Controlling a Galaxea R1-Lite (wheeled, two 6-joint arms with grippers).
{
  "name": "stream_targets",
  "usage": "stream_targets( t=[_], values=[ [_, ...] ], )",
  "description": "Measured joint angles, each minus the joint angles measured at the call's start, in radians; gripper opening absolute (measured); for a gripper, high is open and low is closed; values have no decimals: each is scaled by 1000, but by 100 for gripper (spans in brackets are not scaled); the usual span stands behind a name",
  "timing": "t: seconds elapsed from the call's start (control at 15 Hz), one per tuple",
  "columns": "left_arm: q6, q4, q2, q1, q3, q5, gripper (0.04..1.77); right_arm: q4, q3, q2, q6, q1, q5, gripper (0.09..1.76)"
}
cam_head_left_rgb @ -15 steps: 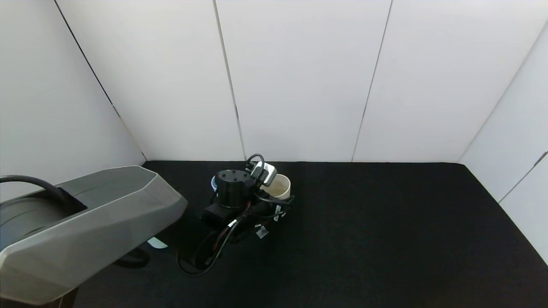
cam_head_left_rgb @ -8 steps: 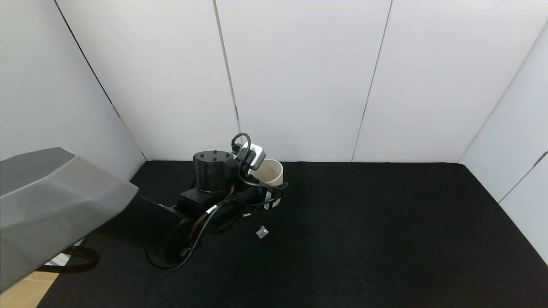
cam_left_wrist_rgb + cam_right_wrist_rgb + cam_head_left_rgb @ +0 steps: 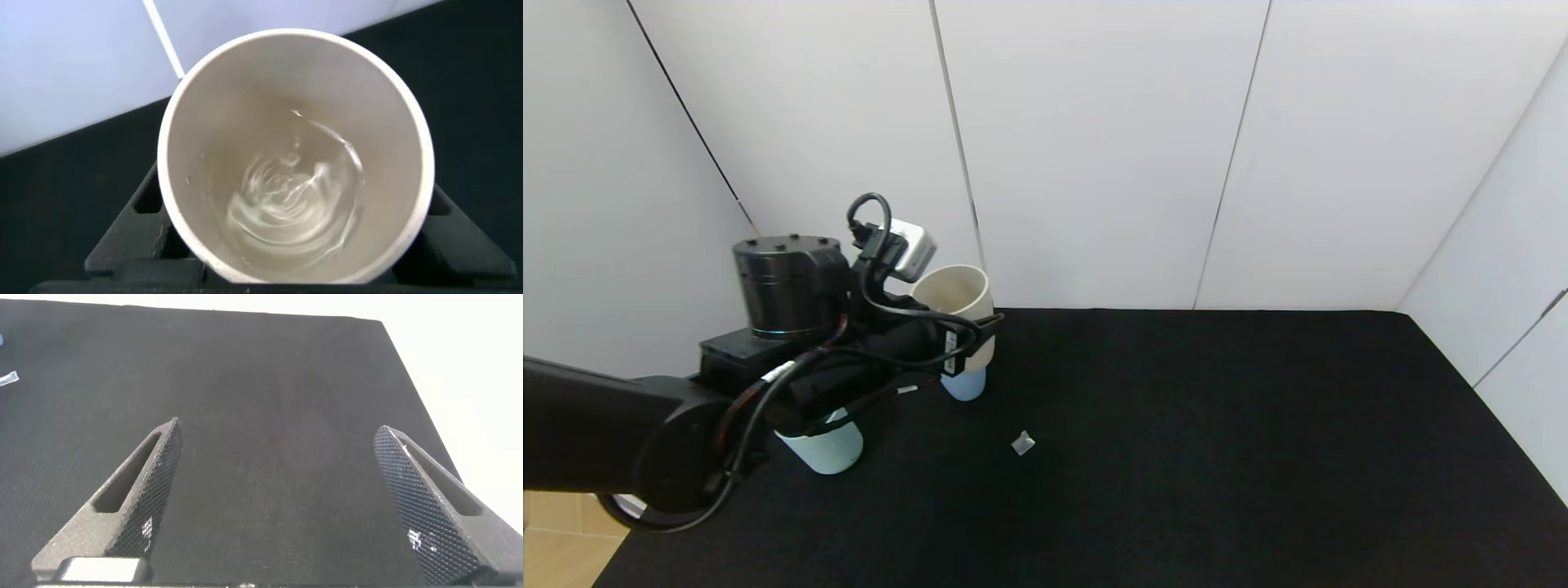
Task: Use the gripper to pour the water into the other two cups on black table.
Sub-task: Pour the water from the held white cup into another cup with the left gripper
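Beige cream cup (image 3: pixel 956 306), upright, held aloft in the left-centre of the head view by the left gripper (image 3: pixel 947 343), whose fingers are pinched on its wall. Left wrist view looks straight down into that cup (image 3: pixel 294 155): water (image 3: pixel 294 200) sits in the bottom, clear, surface rippled and swirling. No trickle over the rim visible.

Light blue cup (image 3: pixel 964 384) stands on the black table (image 3: pixel 1217 449) directly below the held cup, only its lower part showing under the gripper. Second pale cup (image 3: pixel 823 447), looking whitish teal from this angle, stands on the table lower and further left in the frame, its top hidden by the black arm and cables. The two standing cups are near each other but apart. Contents of either: cannot tell.

Small crumpled clear scrap (image 3: pixel 1023 443) lies on the table to the right of both cups, touching neither. It may also be the pale bit at the far left edge of the right wrist view; too small to be sure.

Right gripper (image 3: pixel 286 498): seen only in its own wrist view, hovering above bare black table (image 3: pixel 270 400), textured fingers (image 3: pixel 139 498) spread wide, nothing between them.

White wall panels (image 3: pixel 1094 147) border the table at the back and both sides.
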Motion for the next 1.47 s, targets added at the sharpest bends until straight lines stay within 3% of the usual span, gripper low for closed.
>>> stream_targets(
  t=[0.33,0.87,1.2,1.47],
  values=[
    [0,40,-147,213,92,-117,128,0,0,0,0,0,0,171],
    [36,45,-231,558,183,-293,128,0,0,0,0,0,-1,171],
    [130,46,-231,709,246,-335,128,0,0,0,0,0,0,171],
    [220,96,-226,764,272,-335,128,0,0,0,0,0,-1,171]
  ],
)
